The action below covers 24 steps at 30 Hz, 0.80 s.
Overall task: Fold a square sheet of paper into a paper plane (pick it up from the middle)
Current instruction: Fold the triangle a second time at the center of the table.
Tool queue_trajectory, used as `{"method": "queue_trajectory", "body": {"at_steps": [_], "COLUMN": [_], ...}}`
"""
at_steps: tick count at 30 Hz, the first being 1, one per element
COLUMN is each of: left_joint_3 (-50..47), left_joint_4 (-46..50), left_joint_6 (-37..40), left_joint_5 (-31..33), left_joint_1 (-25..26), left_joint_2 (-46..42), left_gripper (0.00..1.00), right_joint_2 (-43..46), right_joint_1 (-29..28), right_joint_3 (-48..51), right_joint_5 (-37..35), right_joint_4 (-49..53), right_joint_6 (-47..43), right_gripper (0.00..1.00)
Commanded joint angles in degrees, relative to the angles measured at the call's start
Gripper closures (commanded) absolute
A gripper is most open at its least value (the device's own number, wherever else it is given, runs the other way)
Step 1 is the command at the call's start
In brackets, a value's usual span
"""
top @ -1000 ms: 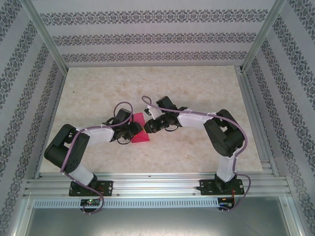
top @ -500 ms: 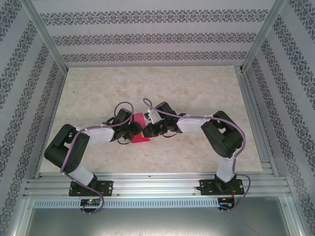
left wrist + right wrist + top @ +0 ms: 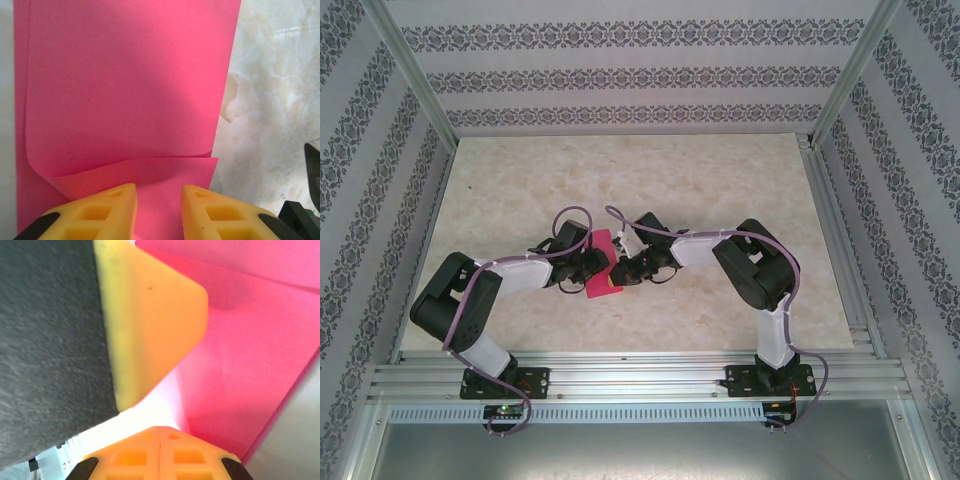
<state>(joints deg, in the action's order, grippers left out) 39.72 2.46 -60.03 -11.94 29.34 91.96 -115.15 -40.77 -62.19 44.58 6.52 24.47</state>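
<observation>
Sheet look: the sheet of paper (image 3: 130, 85) was plain magenta-red and smooth, folded over on itself. In the left wrist view, an upper layer ended in a straight loose edge across the lower part of the frame. That layer curled softly at the lower left, and a thin strip of the lower layer showed along the left border.
Sheet edges: the right edge was sharp and straight, slanting from the upper right down toward the lower middle.
Sheet place: it lay on the pale marbled table (image 3: 720, 190), just below the centre of the top view, between the two hands.
Sheet axis: in the top view the paper (image 3: 601, 270) showed as a narrow shape, its long axis running nearly top to bottom with a slight tilt.
Left hand: the left hand (image 3: 158, 200) had its yellow fingertips a narrow gap apart over the near end of the sheet. Whether they pressed it could not be told.
Right hand: the right hand (image 3: 160, 435) had its fingertips closed together at the sheet's edge. Whether paper was pinched between them could not be told.
</observation>
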Motion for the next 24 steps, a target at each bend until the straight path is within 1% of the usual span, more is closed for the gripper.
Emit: {"method": "queue_trajectory", "body": {"at_steps": [1,3,5,8,12,15,21,24], "left_joint_3": [0.2,0.1,0.2,0.2,0.1,0.4,0.4,0.5], "left_joint_4": [2.9,3.1,3.0,3.1,3.1,3.5,3.9,3.9], "left_joint_6": [1.4,1.5,1.6,1.8,1.8,2.1,2.3,2.4], "left_joint_5": [-0.4,-0.3,-0.4,-0.5,-0.5,-0.4,0.0,0.0], "left_joint_1": [0.7,0.8,0.8,0.7,0.7,0.7,0.7,0.8], "left_joint_2": [0.8,0.7,0.8,0.9,0.8,0.8,0.9,0.8], "left_gripper": [0.68,0.68,0.68,0.68,0.68,0.68,0.68,0.68], "right_joint_2": [-1.2,-1.0,-1.5,-2.1,-2.1,-1.8,0.0,1.2], "right_joint_1": [0.0,-0.3,-0.7,-0.5,-0.4,-0.6,-0.6,-0.5], "right_joint_3": [0.6,1.5,1.2,1.8,3.6,5.3,8.0,7.8], "right_joint_5": [-0.6,-0.6,-0.6,-2.8,-2.8,-3.0,-1.0,-2.1], "right_joint_4": [1.3,0.4,1.9,3.3,3.6,5.6,3.9,6.6], "right_joint_6": [-0.8,-0.7,-1.1,-1.8,-0.9,-2.5,-0.8,-1.6], "right_gripper": [0.96,0.96,0.96,0.96,0.96,0.96,0.97,0.97]}}
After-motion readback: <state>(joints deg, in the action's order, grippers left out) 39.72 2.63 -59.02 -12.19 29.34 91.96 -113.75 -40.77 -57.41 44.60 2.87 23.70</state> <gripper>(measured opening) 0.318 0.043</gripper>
